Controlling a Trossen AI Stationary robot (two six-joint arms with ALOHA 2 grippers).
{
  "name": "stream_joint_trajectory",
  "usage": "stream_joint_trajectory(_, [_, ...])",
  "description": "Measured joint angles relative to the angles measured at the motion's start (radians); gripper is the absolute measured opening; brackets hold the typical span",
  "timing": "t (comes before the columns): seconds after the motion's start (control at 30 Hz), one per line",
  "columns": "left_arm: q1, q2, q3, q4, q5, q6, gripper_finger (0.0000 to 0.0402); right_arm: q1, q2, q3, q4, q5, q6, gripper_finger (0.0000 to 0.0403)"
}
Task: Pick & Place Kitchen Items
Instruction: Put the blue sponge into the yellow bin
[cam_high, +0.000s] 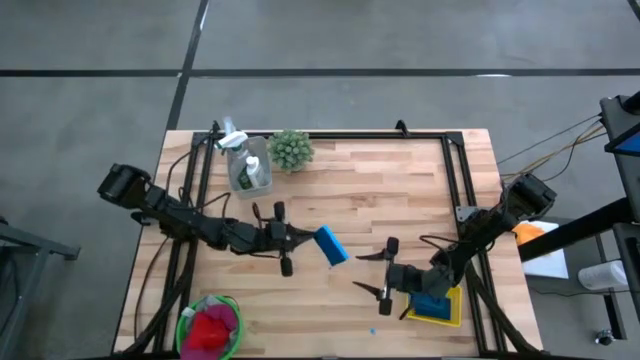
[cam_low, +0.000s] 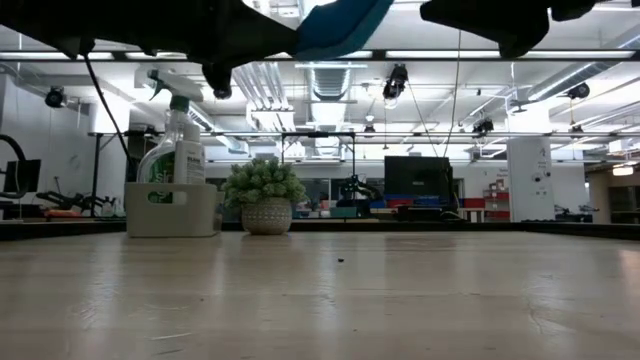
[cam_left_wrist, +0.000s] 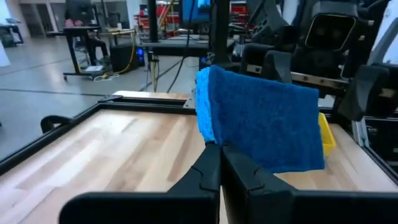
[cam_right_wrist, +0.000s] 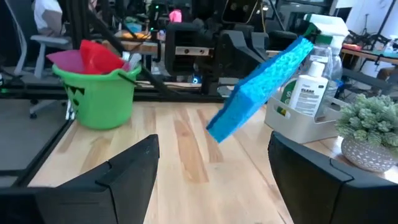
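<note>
My left gripper (cam_high: 310, 241) is shut on a flat blue sponge (cam_high: 331, 245), held up over the middle of the table; the sponge also shows in the left wrist view (cam_left_wrist: 261, 118), the right wrist view (cam_right_wrist: 261, 87) and at the low view's top (cam_low: 340, 25). My right gripper (cam_high: 374, 275) is open and empty, right of the sponge, with its fingers pointing toward the table's left; its fingers (cam_right_wrist: 124, 168) stand wide apart. A second blue sponge (cam_high: 432, 304) lies on a yellow tray (cam_high: 455, 315) near the front right. My left gripper pinches the sponge between its two fingers at one edge (cam_left_wrist: 214, 142), near a corner. The fingers come level from the table's left. The sponge stands on edge beyond the fingertips, tilted and lifted clear of the table.
A green bucket (cam_high: 208, 328) with red and pink cloths stands at the front left. A caddy with spray bottles (cam_high: 247, 165) and a small spiky plant (cam_high: 291, 150) stand at the back. A black frame (cam_high: 455, 180) runs along the table's edges.
</note>
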Motion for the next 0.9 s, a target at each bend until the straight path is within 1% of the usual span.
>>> stream_joint_trajectory(0.17, [0.004,0.000,-0.001,0.006,-0.045,-0.005,0.0000,-0.020,0.000,0.013,0.004,0.034,0.014,0.0295])
stream_joint_trajectory(0.33, [0.004,0.000,-0.001,0.025,-0.059,-0.019,0.0000,-0.052,0.000,0.015,0.004,0.089,0.104,0.0295])
stream_joint_trajectory(0.47, [0.004,0.000,0.003,0.025,-0.067,-0.019,0.0000,-0.085,0.000,0.015,0.010,0.092,0.149,0.0295])
stream_joint_trajectory(0.53, [0.004,0.000,0.003,0.025,-0.067,-0.019,0.0000,-0.097,0.000,0.015,0.026,0.087,0.156,0.0295])
stream_joint_trajectory(0.67, [0.004,0.000,0.003,0.024,-0.067,-0.019,0.0000,-0.117,0.000,0.015,0.068,0.041,0.158,0.0295])
stream_joint_trajectory(0.8, [0.004,0.000,0.003,0.024,-0.067,-0.019,0.0000,-0.135,-0.001,0.015,0.083,0.034,0.158,0.0295])
stream_joint_trajectory(0.9, [0.004,0.000,0.005,0.024,-0.068,-0.019,0.0000,-0.157,-0.001,0.015,0.103,-0.020,0.158,0.0295])
